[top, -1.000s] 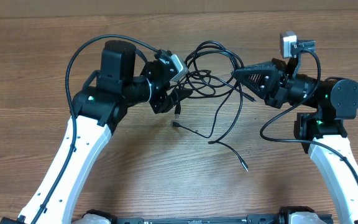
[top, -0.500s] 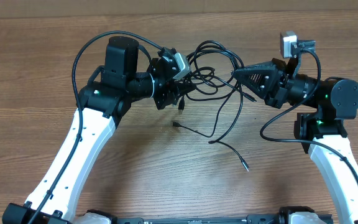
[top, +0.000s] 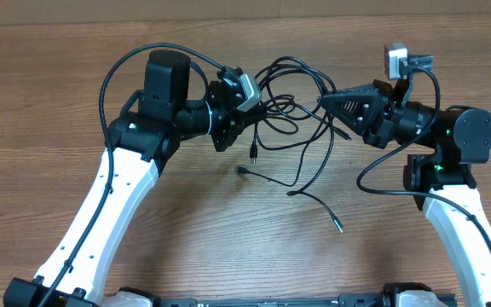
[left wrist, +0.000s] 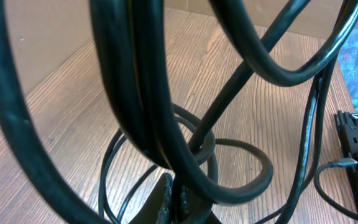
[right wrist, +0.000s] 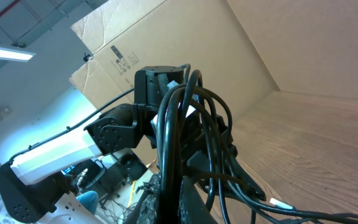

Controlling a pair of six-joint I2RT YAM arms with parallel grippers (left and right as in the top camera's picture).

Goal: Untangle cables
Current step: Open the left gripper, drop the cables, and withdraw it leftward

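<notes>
We find the cables [top: 288, 111] as one tangled bundle of thin black cords, lifted off the wooden table [top: 49, 85] and strung between the two arms. To the left of the bundle, the left gripper [top: 244, 126] is clamped on several strands. In the left wrist view those strands [left wrist: 166, 124] rise as looped cords from between jaws that stand almost closed. To the right of the bundle, the right gripper [top: 326, 101] is likewise closed on a cord. In the right wrist view the cords [right wrist: 173, 124] run straight up out of its narrow jaws. We judge that the bundle is held at two opposite points so that the knot can be drawn open between them. Below the bundle the loose plug ends [top: 337, 226] hang or trail toward the table, free of either gripper. The knot itself reads as not yet undone. As to markings, a cardboard box [right wrist: 123, 56] beyond the bundle in the right wrist view carries printed black marks. They are too small for us to read. No brand name is legible on the arms or cords.
</notes>
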